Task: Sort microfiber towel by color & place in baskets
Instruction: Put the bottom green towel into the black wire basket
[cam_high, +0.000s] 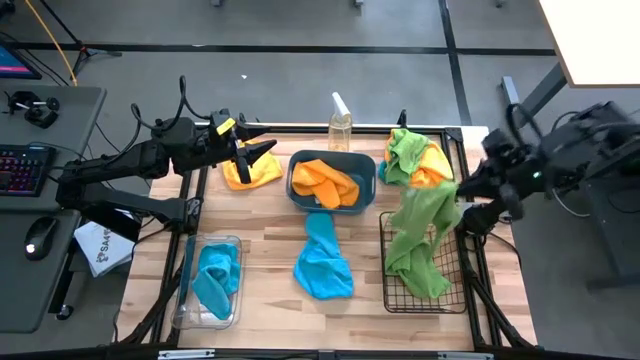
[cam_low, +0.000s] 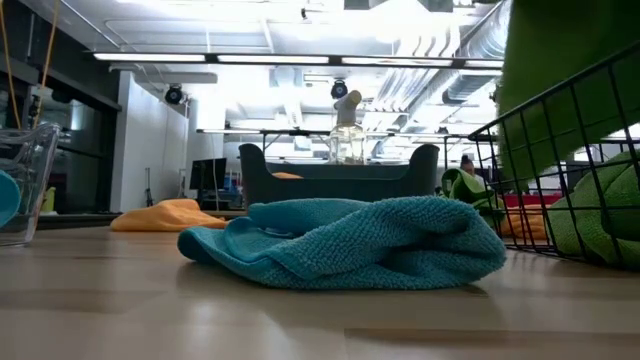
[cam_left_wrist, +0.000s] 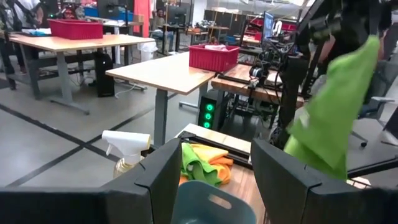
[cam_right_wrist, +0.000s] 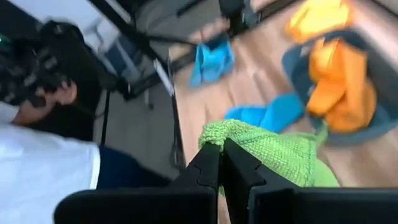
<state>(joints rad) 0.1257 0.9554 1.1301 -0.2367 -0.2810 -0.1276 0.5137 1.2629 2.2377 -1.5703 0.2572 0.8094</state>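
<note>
pale wood table (cam_high: 270, 250) amid grey floor; right pincer (cam_right_wrist: 221, 163) pinching green towel (cam_right_wrist: 273, 155), left pincer (cam_high: 262, 152) spread.

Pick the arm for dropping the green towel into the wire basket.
Right. Its end effector is shut on the green towel, which hangs over the wire basket. The left end effector is open, far off above the yellow towel.

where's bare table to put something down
Bare wood lies between the clear bin and the blue towel, and along the near edge. The far right is crowded: wire basket, green towel held by the right claw.
</note>
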